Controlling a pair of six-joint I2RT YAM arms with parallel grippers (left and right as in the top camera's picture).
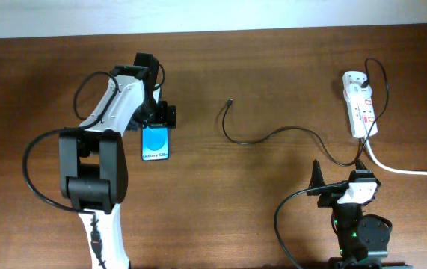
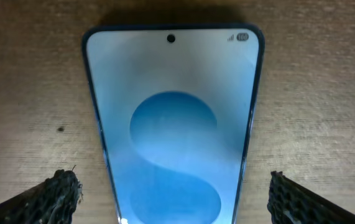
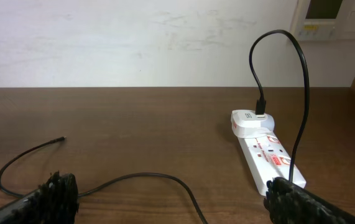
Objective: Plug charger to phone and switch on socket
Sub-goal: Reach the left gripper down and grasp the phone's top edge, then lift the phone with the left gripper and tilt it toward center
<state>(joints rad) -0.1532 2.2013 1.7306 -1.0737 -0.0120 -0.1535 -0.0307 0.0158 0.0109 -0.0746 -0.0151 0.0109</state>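
The phone (image 1: 156, 142) lies flat on the table, blue screen up; it fills the left wrist view (image 2: 174, 124). My left gripper (image 1: 158, 117) hovers over its far end, open, with a finger on each side of the phone (image 2: 172, 199), not touching. The charger cable (image 1: 273, 136) runs from a white adapter on the socket (image 1: 360, 104) across the table; its free plug tip (image 1: 230, 101) lies right of the phone. My right gripper (image 1: 340, 183) rests at the near right, open and empty (image 3: 171, 199), facing the cable (image 3: 140, 177) and socket (image 3: 267, 155).
The socket's thick white cord (image 1: 407, 169) trails off to the right edge. A pale wall stands behind the table's far edge (image 3: 165, 87). The robots' own black cables loop beside each arm base (image 1: 37, 187).
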